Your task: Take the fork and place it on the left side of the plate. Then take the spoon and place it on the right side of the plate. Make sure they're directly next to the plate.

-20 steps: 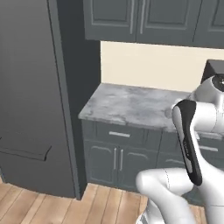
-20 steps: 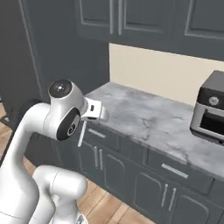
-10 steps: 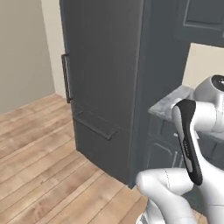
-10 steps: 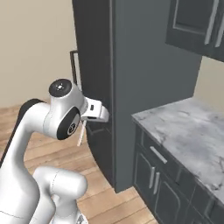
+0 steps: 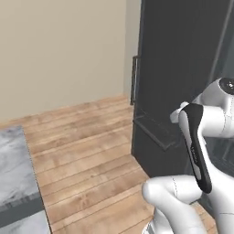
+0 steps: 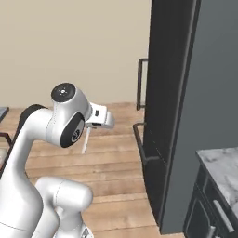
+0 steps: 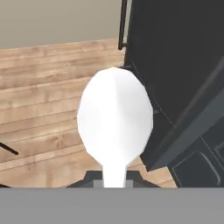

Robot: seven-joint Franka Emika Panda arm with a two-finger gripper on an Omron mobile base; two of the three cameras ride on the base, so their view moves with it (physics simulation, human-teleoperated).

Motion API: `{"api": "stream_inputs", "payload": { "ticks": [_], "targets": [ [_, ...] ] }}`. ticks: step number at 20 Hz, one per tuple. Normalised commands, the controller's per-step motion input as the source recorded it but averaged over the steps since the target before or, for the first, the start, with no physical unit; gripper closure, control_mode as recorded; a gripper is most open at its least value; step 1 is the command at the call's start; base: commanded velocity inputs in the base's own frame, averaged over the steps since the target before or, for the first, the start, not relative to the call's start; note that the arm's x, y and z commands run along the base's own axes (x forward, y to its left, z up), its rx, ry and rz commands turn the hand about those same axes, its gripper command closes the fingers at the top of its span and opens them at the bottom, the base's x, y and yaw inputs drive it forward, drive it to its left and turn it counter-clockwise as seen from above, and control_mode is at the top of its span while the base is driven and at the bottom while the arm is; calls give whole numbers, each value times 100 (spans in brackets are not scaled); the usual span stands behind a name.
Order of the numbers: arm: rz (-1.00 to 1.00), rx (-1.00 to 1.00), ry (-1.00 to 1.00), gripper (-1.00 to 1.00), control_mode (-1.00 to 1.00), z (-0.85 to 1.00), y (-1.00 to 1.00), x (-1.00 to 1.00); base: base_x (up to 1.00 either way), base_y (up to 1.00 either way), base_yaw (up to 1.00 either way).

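Note:
My gripper [image 7: 114, 177] is shut on the thin handle of the spoon [image 7: 115, 118]. In the hand view its pale round bowl stands large in the middle, over wooden floor and a dark cabinet front. From the right base view the spoon [image 6: 85, 142] hangs as a thin white stick below the gripper [image 6: 89, 130], held in the air beside the arm's upper joint. The fork and the plate are out of view.
A tall dark fridge [image 6: 195, 93] with a vertical handle [image 5: 134, 86] rises on the right. A grey marble counter [image 5: 13, 173] lies at the lower left of the left base view; another counter corner [image 6: 223, 169] shows at the right. Wooden floor [image 5: 82, 146] and a beige wall lie ahead.
The whole picture has swung: the counter and wall cabinets have slid away, and the fridge, floor and beige wall have come in. The camera has moved. The spoon stays in the gripper.

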Motion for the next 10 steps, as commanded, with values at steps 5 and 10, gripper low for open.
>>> {"api": "stream_inputs", "payload": {
  "ticks": [5,10],
  "targets": [
    [0,0,0,100,100,0,0,0,86,23,46],
    [0,0,0,100,100,0,0,0,100,18,36]
  ]
}}
